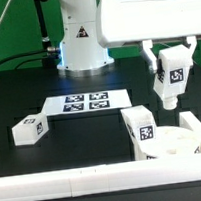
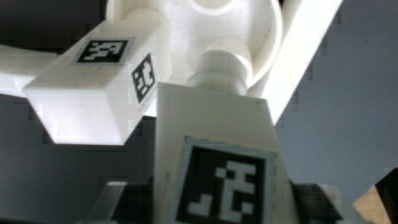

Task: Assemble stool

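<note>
My gripper (image 1: pixel 170 61) is shut on a white leg block (image 1: pixel 171 79) with a black-and-white tag and holds it tilted in the air above the round rimmed seat disc (image 1: pixel 181 140) at the exterior view's right. In the wrist view the held leg block (image 2: pixel 222 150) fills the middle between my fingers (image 2: pixel 125 198), its peg end pointing at the seat disc (image 2: pixel 214 20). A second leg block (image 1: pixel 141 125) stands at the seat's rim; it also shows in the wrist view (image 2: pixel 93 88). A third leg block (image 1: pixel 31 130) lies loose at the exterior view's left.
The marker board (image 1: pixel 84 102) lies flat in the middle of the black table in front of the robot base (image 1: pixel 80 35). A long white border rail (image 1: pixel 87 180) runs along the front edge, and another piece of rail (image 1: pixel 197 127) stands by the seat at the right.
</note>
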`<move>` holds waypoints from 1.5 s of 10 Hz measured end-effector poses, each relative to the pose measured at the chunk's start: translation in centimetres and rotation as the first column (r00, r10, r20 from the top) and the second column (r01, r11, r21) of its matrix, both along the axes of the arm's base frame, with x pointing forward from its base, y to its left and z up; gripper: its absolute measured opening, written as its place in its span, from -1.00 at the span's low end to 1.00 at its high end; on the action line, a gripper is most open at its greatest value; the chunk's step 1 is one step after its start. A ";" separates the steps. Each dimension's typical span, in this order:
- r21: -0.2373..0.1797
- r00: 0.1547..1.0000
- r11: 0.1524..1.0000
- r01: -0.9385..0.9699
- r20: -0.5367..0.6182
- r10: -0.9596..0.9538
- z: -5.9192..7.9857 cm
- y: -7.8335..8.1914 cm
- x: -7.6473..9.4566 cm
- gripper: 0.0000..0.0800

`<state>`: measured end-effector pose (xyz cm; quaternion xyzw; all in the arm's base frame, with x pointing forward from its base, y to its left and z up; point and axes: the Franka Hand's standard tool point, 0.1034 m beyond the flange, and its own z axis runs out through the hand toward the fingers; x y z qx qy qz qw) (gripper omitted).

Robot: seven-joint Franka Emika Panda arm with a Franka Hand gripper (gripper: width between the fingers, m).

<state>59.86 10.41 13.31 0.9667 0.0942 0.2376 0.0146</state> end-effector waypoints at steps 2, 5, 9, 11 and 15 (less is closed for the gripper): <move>-0.077 0.992 0.991 -0.109 0.052 0.113 -1.9 1.2 0.9 -0.19; -0.151 0.979 0.974 -0.171 0.083 0.185 -0.6 1.1 2.8 -0.19; -0.154 0.981 0.972 -0.175 0.063 0.186 -1.7 1.0 2.6 -0.19; -0.157 0.982 0.972 -0.173 0.048 0.182 -2.5 1.7 3.2 -0.19; -0.161 0.983 0.971 -0.177 0.026 0.183 -4.2 1.8 2.7 -0.19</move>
